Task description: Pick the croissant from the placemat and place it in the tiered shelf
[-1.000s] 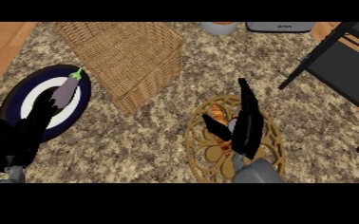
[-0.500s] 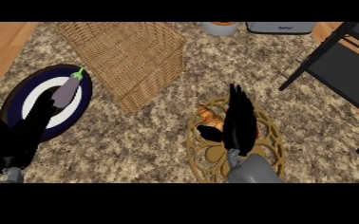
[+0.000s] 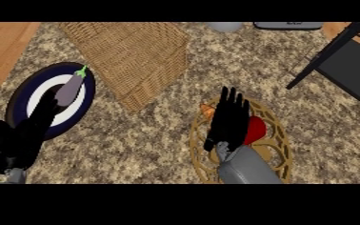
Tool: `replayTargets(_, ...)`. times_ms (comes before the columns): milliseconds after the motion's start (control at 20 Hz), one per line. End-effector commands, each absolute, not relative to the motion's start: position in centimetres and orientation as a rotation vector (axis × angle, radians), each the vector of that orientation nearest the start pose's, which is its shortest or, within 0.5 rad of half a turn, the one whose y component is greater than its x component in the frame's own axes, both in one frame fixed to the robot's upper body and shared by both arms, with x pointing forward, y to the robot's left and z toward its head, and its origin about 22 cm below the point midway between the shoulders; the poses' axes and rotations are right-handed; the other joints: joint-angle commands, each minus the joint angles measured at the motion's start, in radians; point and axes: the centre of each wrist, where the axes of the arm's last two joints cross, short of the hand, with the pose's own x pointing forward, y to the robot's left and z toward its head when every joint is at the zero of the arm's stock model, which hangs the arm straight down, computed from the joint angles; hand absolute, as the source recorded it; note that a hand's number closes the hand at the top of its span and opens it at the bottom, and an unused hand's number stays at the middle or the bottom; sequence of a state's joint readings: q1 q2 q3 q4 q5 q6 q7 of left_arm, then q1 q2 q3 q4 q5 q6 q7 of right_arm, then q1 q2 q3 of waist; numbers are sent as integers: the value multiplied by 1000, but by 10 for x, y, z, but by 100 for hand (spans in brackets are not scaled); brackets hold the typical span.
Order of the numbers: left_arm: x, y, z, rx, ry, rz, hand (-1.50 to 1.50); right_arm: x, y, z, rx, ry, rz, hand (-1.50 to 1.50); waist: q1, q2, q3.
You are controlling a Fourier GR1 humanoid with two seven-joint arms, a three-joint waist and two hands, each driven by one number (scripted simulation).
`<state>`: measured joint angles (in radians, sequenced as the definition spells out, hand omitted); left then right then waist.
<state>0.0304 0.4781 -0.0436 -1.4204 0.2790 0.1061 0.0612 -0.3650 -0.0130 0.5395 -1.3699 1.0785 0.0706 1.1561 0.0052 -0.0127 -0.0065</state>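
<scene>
The right hand point(image 3: 228, 121) lies flat with straight fingers pointing toward twelve o'clock over the round gold placemat point(image 3: 204, 159), holding nothing I can make out; the croissant point(image 3: 206, 109) peeks out at its ten o'clock, mostly hidden. A red patch point(image 3: 256, 128) shows at the hand's three o'clock. The left hand point(image 3: 28, 136) rests open at eight o'clock, over the dark-rimmed plate point(image 3: 17, 106) bearing an eggplant point(image 3: 72, 86), and the tiered shelf point(image 3: 336, 59) stands at two o'clock

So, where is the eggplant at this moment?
In the head view the eggplant lies on the dark-rimmed plate at the left, just left of the wicker mat and above the left hand.
</scene>
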Motion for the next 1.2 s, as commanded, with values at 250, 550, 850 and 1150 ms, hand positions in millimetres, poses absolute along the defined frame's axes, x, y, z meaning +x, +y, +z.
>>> replayTargets(250, 236, 344, -3, 263, -1332, -66, 0, 283, -62, 50, -1181, -520, 892, -150, -2, 11, 5)
replayTargets(550, 233, 349, -7, 268, -1325, -38, 0, 281, -70, 44, -1178, -494, 889, -150, -4, 11, 6)
replayTargets(850, 231, 362, 8, 265, -1332, -37, 0, 287, -98, 32, -1154, -517, 896, -150, -4, 11, 6)
replayTargets(1150, 239, 350, 13, 253, -1339, -39, 0, 293, -96, 5, -1162, -509, 896, -150, 1, 13, 7)
